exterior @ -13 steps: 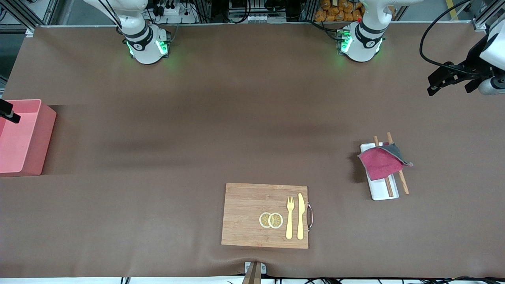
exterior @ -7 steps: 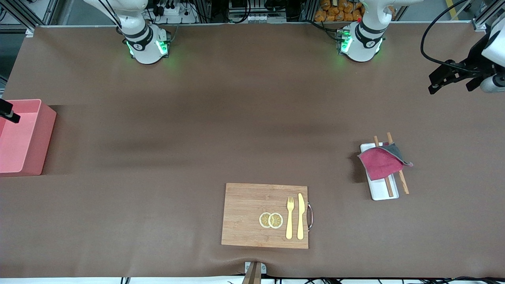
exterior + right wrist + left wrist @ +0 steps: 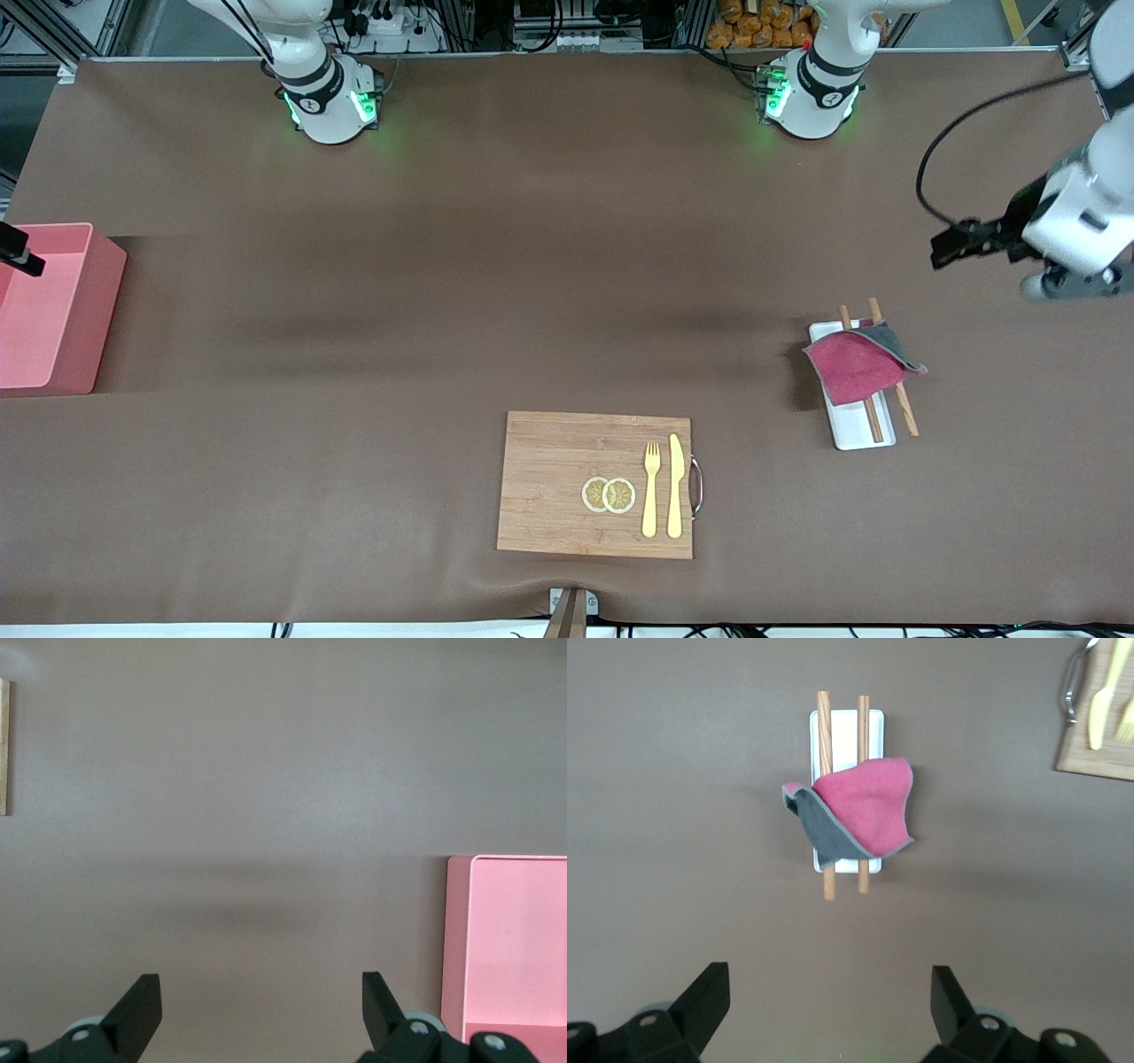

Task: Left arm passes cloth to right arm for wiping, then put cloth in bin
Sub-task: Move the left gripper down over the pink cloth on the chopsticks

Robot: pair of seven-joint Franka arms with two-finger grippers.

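The crimson cloth (image 3: pixel 852 365) with its grey edge lies draped over a white tray (image 3: pixel 864 434) and two wooden sticks (image 3: pixel 904 408), toward the left arm's end of the table. My left gripper (image 3: pixel 950 248) hangs open and empty above the bare table beside the tray. In the left wrist view the cloth (image 3: pixel 868 806) is well ahead of the left gripper (image 3: pixel 828 979). The pink bin (image 3: pixel 53 310) stands at the right arm's end. My right gripper (image 3: pixel 19 252) waits over the bin's rim, open and empty. The right wrist view shows the right gripper (image 3: pixel 260 983) and the bin (image 3: pixel 514 939).
A wooden cutting board (image 3: pixel 567 483) lies near the front edge, midway along the table. On it are two lemon slices (image 3: pixel 609 494), a yellow fork (image 3: pixel 651 487) and a yellow knife (image 3: pixel 675 483). A metal handle is at its end toward the cloth.
The left arm has swung toward the tray with the cloth, its gripper still open. The right arm and the cloth have not moved.
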